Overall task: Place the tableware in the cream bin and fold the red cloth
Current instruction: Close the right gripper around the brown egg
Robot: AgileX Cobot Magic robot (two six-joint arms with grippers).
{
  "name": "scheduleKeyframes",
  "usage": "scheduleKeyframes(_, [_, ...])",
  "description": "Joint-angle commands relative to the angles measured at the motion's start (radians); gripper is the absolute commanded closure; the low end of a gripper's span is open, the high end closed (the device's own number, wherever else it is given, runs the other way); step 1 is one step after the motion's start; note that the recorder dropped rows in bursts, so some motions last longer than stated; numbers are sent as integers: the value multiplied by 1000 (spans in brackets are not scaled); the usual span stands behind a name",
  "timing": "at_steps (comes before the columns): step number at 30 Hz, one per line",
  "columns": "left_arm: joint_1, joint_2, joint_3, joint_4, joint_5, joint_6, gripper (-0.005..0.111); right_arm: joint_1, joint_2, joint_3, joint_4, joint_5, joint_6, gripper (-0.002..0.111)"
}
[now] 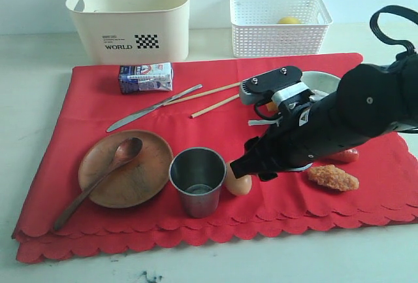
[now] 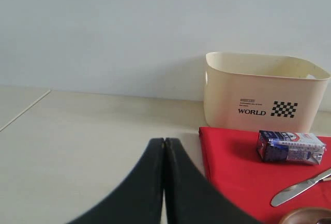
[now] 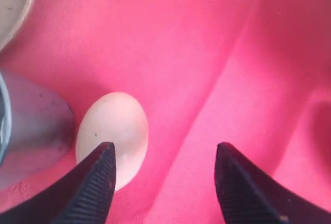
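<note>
On the red cloth (image 1: pixel 215 133) lie a wooden plate (image 1: pixel 140 178) with a long wooden spoon (image 1: pixel 98 182), a steel cup (image 1: pixel 196 180), a silver knife (image 1: pixel 153 107) and two chopsticks (image 1: pixel 209 93). A white bowl (image 1: pixel 323 79) shows partly behind the right arm. The cream bin (image 1: pixel 130 15) stands at the back left. My right gripper (image 1: pixel 244 164) hangs open just over the cloth (image 3: pixel 207 53), one fingertip (image 3: pixel 101 172) beside an egg (image 3: pixel 111 131) that lies next to the cup (image 3: pixel 31 125). My left gripper (image 2: pixel 164 146) is shut and empty, over bare table left of the cloth (image 2: pixel 232 162).
A milk carton (image 1: pixel 145 78) lies near the bin. A white lattice basket (image 1: pixel 281 25) at the back holds a lemon (image 1: pixel 288 20). A fried piece (image 1: pixel 333 177) and a sausage (image 1: pixel 345 155) lie on the cloth at the right, by the right arm.
</note>
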Motion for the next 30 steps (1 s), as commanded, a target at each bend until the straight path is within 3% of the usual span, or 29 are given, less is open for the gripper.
scheduleKeyframes(1, [-7,-7,2,0,-3,0,104,-3,4,2,39,-9,2,53])
scheduleKeyframes(8, [-7,-7,2,0,-3,0,104,65,6,2,33,-55,2,53])
scheduleKeyframes(30, [-7,-7,2,0,-3,0,104,66,117,0,22,-203,1,53])
